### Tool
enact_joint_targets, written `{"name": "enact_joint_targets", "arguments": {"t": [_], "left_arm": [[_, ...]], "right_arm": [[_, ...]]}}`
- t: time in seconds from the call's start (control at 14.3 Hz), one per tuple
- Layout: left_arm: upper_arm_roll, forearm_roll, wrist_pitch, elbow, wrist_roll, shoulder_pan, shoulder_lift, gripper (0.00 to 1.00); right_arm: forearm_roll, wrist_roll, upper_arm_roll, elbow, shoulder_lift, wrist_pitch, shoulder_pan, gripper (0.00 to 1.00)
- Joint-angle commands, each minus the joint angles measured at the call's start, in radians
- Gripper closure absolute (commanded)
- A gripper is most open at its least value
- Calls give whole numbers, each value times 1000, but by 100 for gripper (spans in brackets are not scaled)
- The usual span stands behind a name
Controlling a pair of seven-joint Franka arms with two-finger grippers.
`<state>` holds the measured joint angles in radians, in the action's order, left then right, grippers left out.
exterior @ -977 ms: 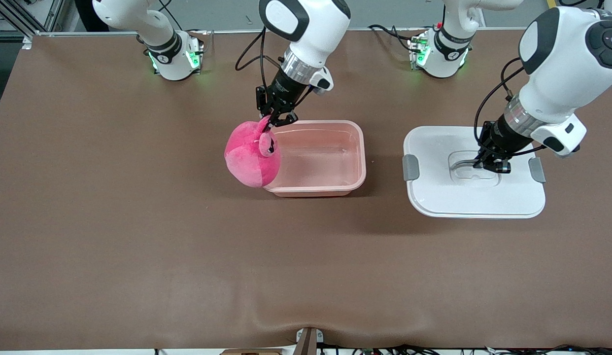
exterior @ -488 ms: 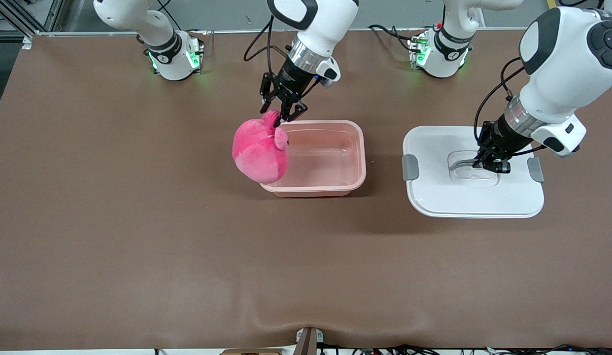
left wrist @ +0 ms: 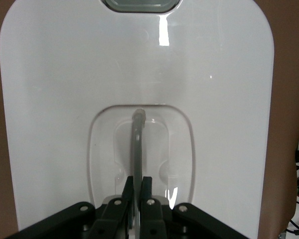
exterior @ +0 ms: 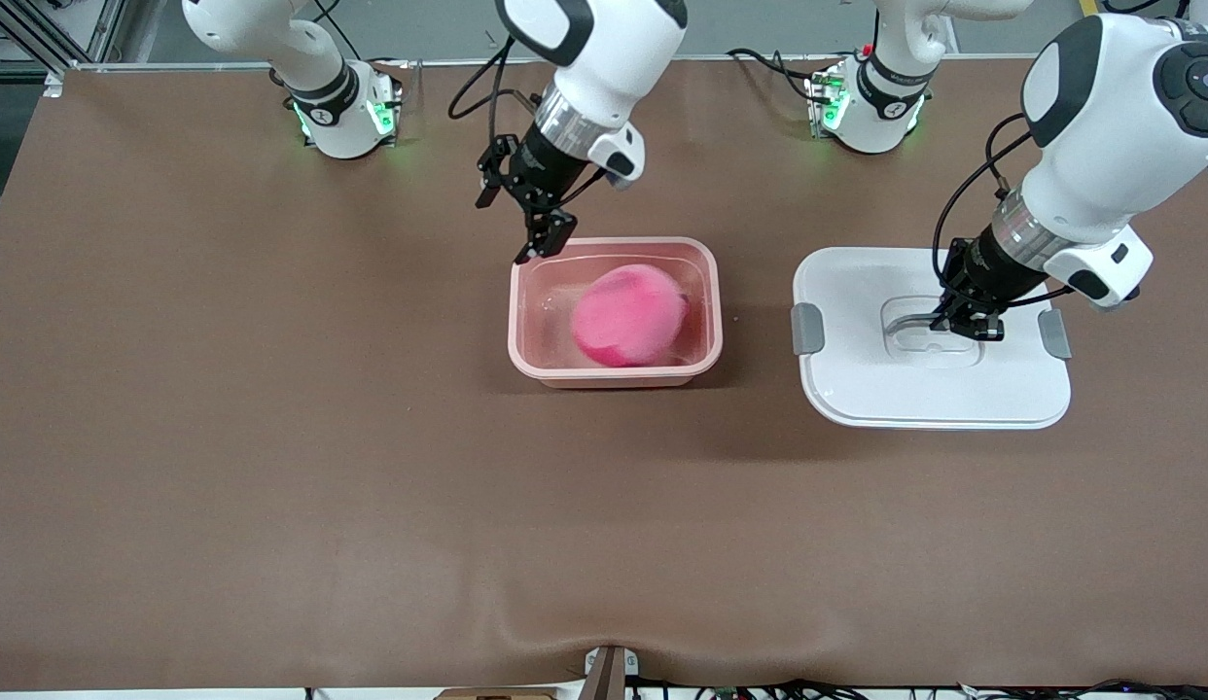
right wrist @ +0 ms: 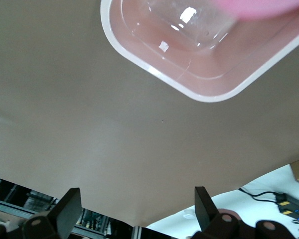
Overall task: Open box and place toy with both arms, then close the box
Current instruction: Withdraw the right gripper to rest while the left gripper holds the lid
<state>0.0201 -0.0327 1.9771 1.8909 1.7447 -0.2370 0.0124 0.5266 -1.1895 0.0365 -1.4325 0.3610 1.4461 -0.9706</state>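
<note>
Two arms over the brown counter (exterior: 273, 437). Toy (exterior: 628, 315) lies inside the lidless pink box (exterior: 614, 374), mid-counter, nearer the robots' edge than the camera's edge. Right tool (exterior: 512, 219) released, fingers spread wide, empty, in the air over the box's corner toward the right arm's end. Lid (exterior: 930, 389) held up over the counter toward the left arm's end; left tool (exterior: 972, 321) clenched on the lid's grey handle (left wrist: 137, 149) in its recess.

Toy (exterior: 628, 328) in box (exterior: 526, 365), lid (exterior: 857, 389) beside.
</note>
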Motion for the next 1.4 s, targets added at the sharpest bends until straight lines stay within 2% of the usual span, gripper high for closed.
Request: {"name": "enact_joint_targets", "arguments": {"t": [0.0,0.84,1.19,1.33], "left_arm": [[-3,-21,-12,17,-17,1,29,100],[-5,-21,-12,17,-16,-5,26,100],[-6,-21,-12,16,-13,-5,26,100],[-28,-23,-11,14,-4,-5,21,100]], "right_arm": [[-45,86,-9,20,-17,-32,62,0],[-210,142,-7,32,-42,-33,369,0],[-292,290,-10,40,-70,-26,476,0],[-324,318,-9,40,-79,-18,525,0]]}}
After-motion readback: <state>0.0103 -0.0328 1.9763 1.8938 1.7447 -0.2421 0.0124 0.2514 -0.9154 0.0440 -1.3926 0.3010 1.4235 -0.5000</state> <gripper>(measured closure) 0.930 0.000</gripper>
